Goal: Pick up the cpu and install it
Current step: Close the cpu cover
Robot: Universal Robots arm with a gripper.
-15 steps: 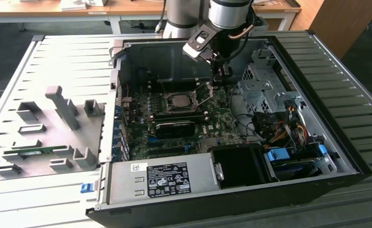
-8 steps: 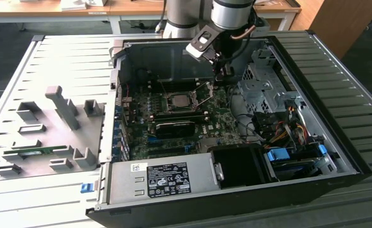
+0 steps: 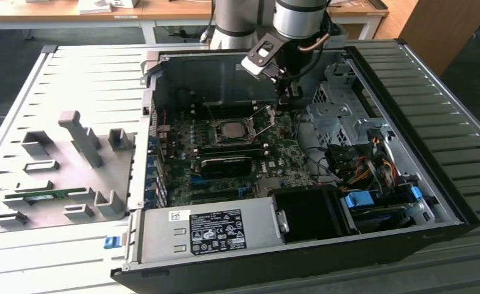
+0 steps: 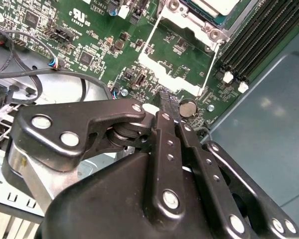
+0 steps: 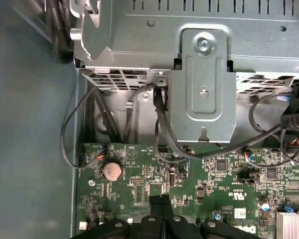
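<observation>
While the cpu (image 3: 230,130) lies seated on the motherboard (image 3: 178,184) beside a raised retaining frame (image 4: 159,64), the claw (image 3: 286,98), fingers (image 4: 169,144) pressed together on nothing, hangs just beside that frame on the exterior view's right, where any downward drift would probably strike frame or board components.

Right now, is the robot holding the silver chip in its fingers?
No, the cpu lies in the socket, and the fingers are closed together with nothing between them.

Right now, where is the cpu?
In the exterior view the cpu sits in its socket on the motherboard, mid-case, beside the raised metal frame; the gripper is above the board toward that view's right.
</observation>
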